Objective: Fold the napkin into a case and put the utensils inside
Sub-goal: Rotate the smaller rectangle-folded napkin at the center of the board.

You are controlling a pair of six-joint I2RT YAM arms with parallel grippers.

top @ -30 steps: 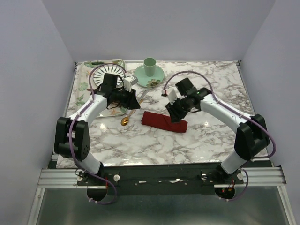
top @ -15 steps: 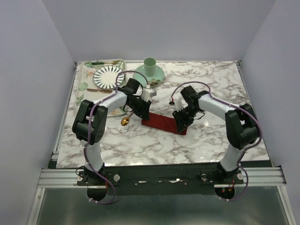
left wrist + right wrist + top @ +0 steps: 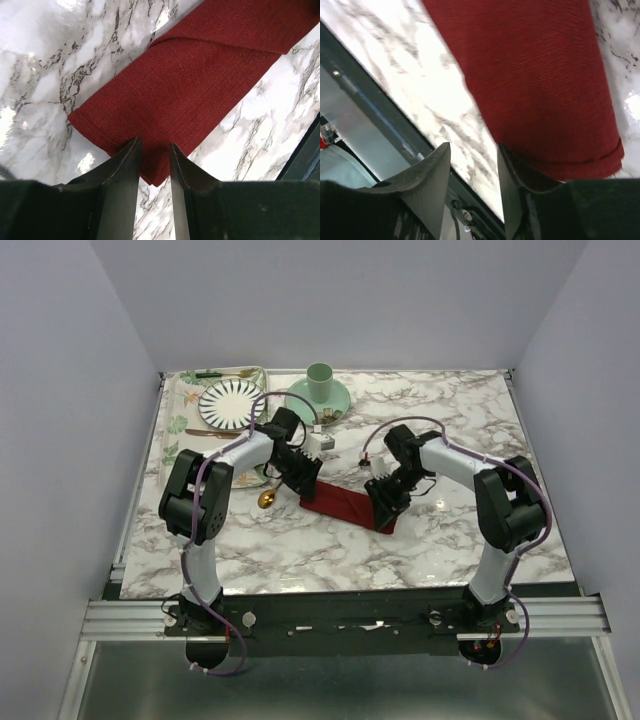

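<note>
**Cloth.** The napkin (image 3: 345, 503) lies on the marble table (image 3: 450, 540) as a narrow dark red strip, set at a slant between your two arms. The left wrist view shows one layer lapped diagonally over another. I judge it sits there so that each arm can reach one end.

**Left arm.** Your left gripper (image 3: 152, 142) stands over the corner at the strip's left end. Its jaws are a little apart, and the cloth beneath lies flat, not gathered. I see no pinch.

**Right arm.** Your right gripper (image 3: 472, 147) is at the opposite end. Its jaws are spread, with bare marble between them and one finger just beside the cloth's long edge. It holds nothing.

**Purpose.** Both tools are posted at the ends, probably to square or flatten the fold.

**Utensils.** The gold spoon (image 3: 266, 498) lies on the marble just beside the strip's left end, not touching it and handy for loading. I cannot make out the table knife; your left arm may cover it.

**Progress.** The folding looks nearly done, and the loading has not begun.

**Risk.** Soft cloth drags with a finger, so lift clear before you travel sideways.
</note>
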